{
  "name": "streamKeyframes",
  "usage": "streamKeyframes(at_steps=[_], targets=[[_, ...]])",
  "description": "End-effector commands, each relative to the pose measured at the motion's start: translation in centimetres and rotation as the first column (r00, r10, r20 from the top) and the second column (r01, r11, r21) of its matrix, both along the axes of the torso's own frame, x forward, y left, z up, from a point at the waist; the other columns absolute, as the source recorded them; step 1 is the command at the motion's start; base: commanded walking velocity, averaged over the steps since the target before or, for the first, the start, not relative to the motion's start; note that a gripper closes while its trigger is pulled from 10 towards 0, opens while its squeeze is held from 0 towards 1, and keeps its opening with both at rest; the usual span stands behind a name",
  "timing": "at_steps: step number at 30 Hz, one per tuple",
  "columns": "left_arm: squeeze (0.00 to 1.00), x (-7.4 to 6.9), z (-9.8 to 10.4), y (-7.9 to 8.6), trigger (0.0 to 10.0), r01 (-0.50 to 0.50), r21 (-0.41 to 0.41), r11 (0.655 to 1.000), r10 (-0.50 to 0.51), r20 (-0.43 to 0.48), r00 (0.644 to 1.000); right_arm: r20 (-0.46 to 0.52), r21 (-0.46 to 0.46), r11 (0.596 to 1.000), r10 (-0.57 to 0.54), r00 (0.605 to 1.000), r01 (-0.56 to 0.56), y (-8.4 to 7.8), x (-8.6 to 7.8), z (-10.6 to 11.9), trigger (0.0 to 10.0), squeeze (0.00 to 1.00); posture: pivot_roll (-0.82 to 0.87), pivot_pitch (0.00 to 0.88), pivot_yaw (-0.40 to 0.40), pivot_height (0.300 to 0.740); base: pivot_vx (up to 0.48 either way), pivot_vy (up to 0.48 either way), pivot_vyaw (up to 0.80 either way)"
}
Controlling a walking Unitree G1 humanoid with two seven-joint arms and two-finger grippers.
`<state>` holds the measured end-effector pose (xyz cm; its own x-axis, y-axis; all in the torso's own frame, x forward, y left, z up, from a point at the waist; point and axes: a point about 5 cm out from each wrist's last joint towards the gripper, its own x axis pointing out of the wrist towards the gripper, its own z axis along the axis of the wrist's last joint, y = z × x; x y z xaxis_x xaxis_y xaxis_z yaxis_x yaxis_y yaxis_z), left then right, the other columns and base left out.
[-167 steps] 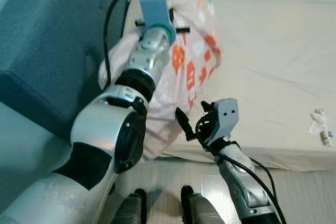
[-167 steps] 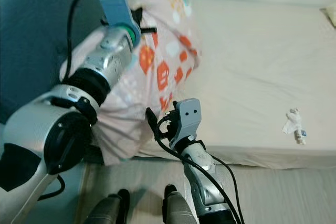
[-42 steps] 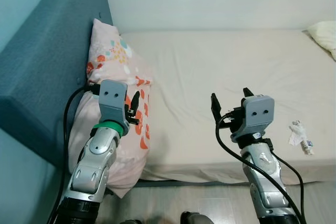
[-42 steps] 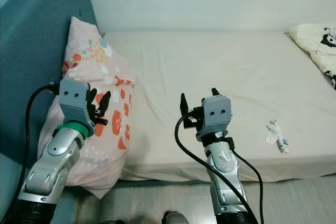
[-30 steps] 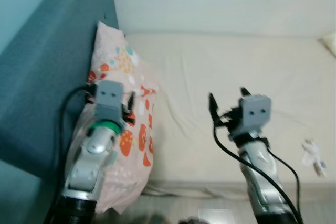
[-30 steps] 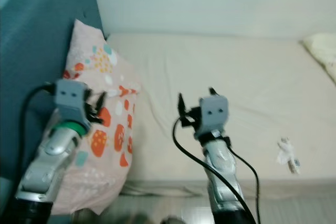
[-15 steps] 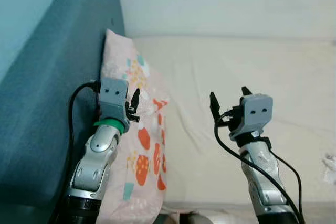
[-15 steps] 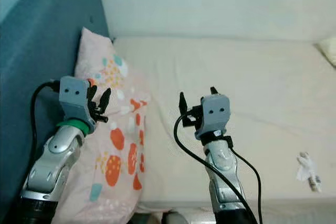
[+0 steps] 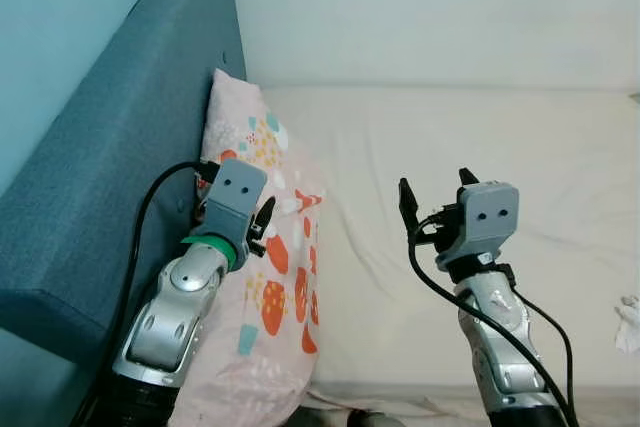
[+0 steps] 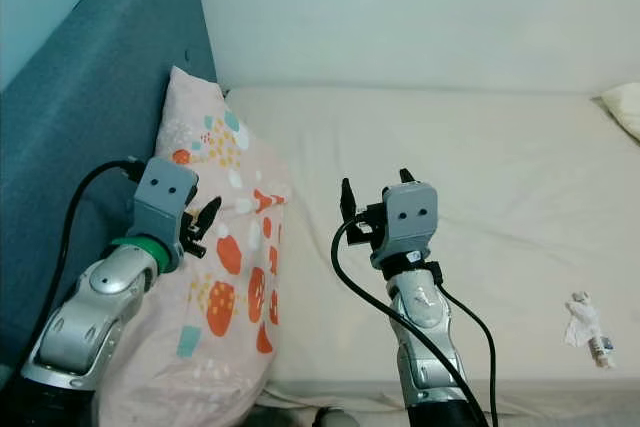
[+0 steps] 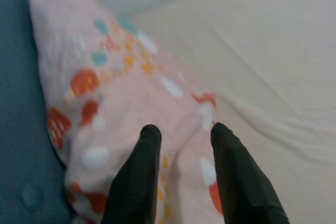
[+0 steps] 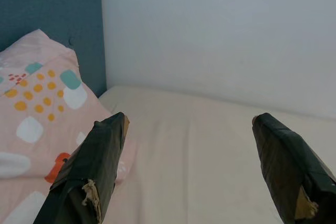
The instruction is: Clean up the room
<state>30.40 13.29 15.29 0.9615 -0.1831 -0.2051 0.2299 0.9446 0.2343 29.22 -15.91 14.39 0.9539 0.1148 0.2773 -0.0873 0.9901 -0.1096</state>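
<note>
A pink pillow (image 9: 285,307) with orange and teal prints leans against the blue headboard (image 9: 110,167) at the left end of the bed. My left gripper (image 9: 262,219) hovers just over the pillow's middle. In the left wrist view its black fingers (image 11: 142,171) stand apart with nothing between them and the pillow (image 11: 94,93) lies below. My right gripper (image 9: 434,183) is raised above the cream mattress (image 9: 500,127), open wide and empty, right of the pillow. A small crumpled white scrap (image 10: 583,319) lies on the mattress near its front right edge.
A pale wall runs behind the bed. The corner of a second, white pillow (image 10: 625,107) lies at the far right of the mattress. The mattress's front edge (image 10: 520,382) is just ahead of my body.
Over five seconds the pillow went from the bed's front corner, under my outstretched left arm, to leaning on the headboard. Since half a second ago the view shifted slightly and both grippers stay open.
</note>
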Motion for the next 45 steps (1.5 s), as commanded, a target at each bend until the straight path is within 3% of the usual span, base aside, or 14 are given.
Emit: streamKeyframes(at_steps=[1,2,3,4,9,11,16,24,28,29,36,42,43,45], targets=[[0.00,0.6,-0.2,0.6,10.0,-0.044,-0.037,0.998,0.042,-0.053,0.998,-0.008,0.006,1.000,0.010,1.000,-0.010,0.4,0.1,-0.3,10.0,0.00,-0.01,0.062,0.063,0.740,0.000,0.000,0.00],[0.42,1.1,0.0,0.9,10.0,-0.066,-0.052,0.996,0.062,-0.062,0.996,-0.007,0.008,1.000,0.013,1.000,-0.013,0.5,0.1,-0.3,10.0,0.00,-0.01,0.062,0.064,0.740,0.000,0.000,0.00],[0.42,1.1,0.0,0.9,10.0,-0.066,-0.052,0.996,0.062,-0.062,0.996,-0.007,0.008,1.000,0.013,1.000,-0.013,0.5,0.1,-0.3,10.0,0.00,-0.01,0.062,0.064,0.740,0.000,0.000,0.00],[1.00,1.5,0.1,1.3,10.0,-0.086,-0.052,0.995,0.082,-0.068,0.994,-0.007,0.009,1.000,0.015,1.000,-0.015,0.6,0.1,-0.3,10.0,0.00,-0.01,0.063,0.066,0.740,0.000,0.000,0.00],[1.00,2.3,0.3,4.5,10.0,-0.173,-0.044,0.984,0.166,-0.133,0.977,-0.007,0.010,1.000,0.021,1.000,-0.021,0.8,0.1,-0.4,10.0,0.00,-0.01,0.068,0.077,0.740,0.000,0.000,0.00],[1.00,1.0,0.2,6.7,10.0,-0.167,-0.072,0.983,0.146,-0.231,0.962,-0.011,0.010,1.000,0.017,1.000,-0.017,0.5,-0.1,-0.6,10.0,0.00,0.00,0.075,0.076,0.740,0.000,0.000,0.00],[1.00,-1.5,0.5,8.6,10.0,-0.175,-0.114,0.978,0.131,-0.318,0.939,-0.025,0.013,1.000,0.017,1.000,-0.017,0.4,-0.2,-1.0,10.0,0.00,0.03,0.088,0.076,0.740,0.000,0.000,0.00],[1.00,-3.6,0.6,7.7,10.0,-0.234,-0.269,0.934,0.107,-0.415,0.904,-0.031,0.026,0.999,0.041,0.999,-0.041,1.2,0.0,-1.1,10.0,0.00,0.04,0.098,0.065,0.740,0.000,0.000,0.00],[0.95,-4.2,-0.8,7.1,10.0,-0.284,-0.253,0.925,0.132,-0.488,0.863,-0.037,0.023,0.998,0.054,0.998,-0.053,1.3,-0.1,-1.2,10.0,0.00,0.04,0.104,0.065,0.740,0.000,0.000,0.00],[0.00,-4.3,-1.1,7.3,10.0,-0.304,-0.208,0.930,0.171,-0.488,0.856,-0.039,0.023,0.998,0.052,0.998,-0.051,1.2,-0.1,-1.2,10.0,0.00,0.03,0.109,0.063,0.740,0.000,0.000,0.00],[0.00,-4.6,-1.7,8.1,10.0,-0.360,0.032,0.932,0.344,-0.384,0.857,-0.048,0.024,0.999,0.045,0.998,-0.044,0.9,-0.4,-1.5,10.0,0.00,0.03,0.114,0.061,0.740,0.000,0.000,0.00],[0.00,-5.1,-3.0,6.2,10.0,-0.347,-0.041,0.937,0.285,-0.483,0.828,-0.048,0.028,0.999,0.047,0.998,-0.046,1.1,-0.4,-1.5,10.0,0.00,0.02,0.114,0.058,0.740,0.000,0.000,0.00],[0.00,-5.4,-3.3,5.4,7.0,-0.329,-0.101,0.939,0.229,-0.531,0.816,-0.049,0.027,0.999,0.048,0.998,-0.047,1.1,-0.4,-1.5,10.0,0.00,0.02,0.115,0.057,0.740,0.000,0.000,0.00],[0.00,-5.6,-3.7,3.8,6.5,-0.309,-0.232,0.922,0.111,-0.608,0.786,-0.052,0.026,0.999,0.049,0.997,-0.048,1.0,-0.4,-1.5,10.0,0.00,0.02,0.113,0.054,0.740,0.000,0.000,0.00]])
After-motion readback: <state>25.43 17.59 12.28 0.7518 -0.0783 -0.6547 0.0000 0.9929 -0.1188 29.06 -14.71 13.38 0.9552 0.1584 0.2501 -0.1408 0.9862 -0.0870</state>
